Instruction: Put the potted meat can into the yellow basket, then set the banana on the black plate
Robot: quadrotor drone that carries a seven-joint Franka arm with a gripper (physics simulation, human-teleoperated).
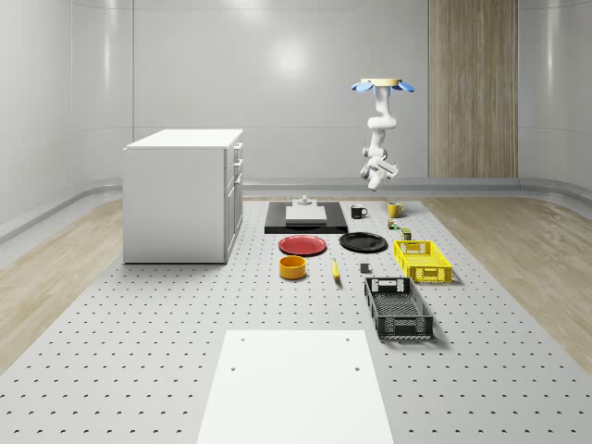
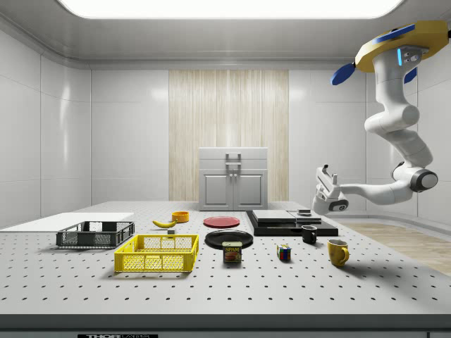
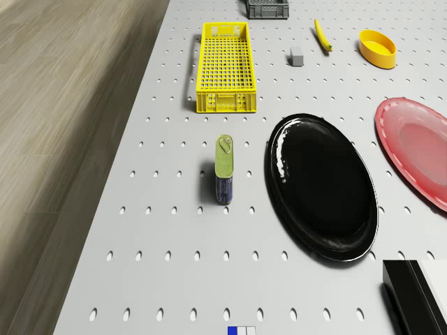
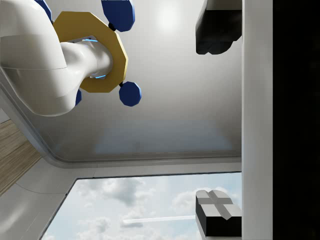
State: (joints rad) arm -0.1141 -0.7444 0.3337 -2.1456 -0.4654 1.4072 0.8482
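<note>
The potted meat can (image 3: 224,169) stands upright on the table between the yellow basket (image 3: 224,66) and the black plate (image 3: 323,185); it is also the can (image 2: 232,252) in front of that plate in the side view. The banana (image 1: 335,269) lies next to a yellow bowl (image 1: 292,267). My drone (image 1: 381,85) hovers high over the table's far end, above the mugs. The arm hangs below it, and the gripper (image 2: 325,176) is in the air, well above the table and tilted upward. In the wrist view the gripper (image 4: 217,120) is open with nothing in it.
A red plate (image 1: 303,245) lies beside the black plate (image 1: 363,242). A black basket (image 1: 398,309) sits in front of the yellow basket (image 1: 423,261). A black mug (image 2: 309,234), yellow mug (image 2: 338,251), coloured cube (image 2: 284,252), black platform (image 1: 305,217) and white cabinet (image 1: 185,194) also stand here.
</note>
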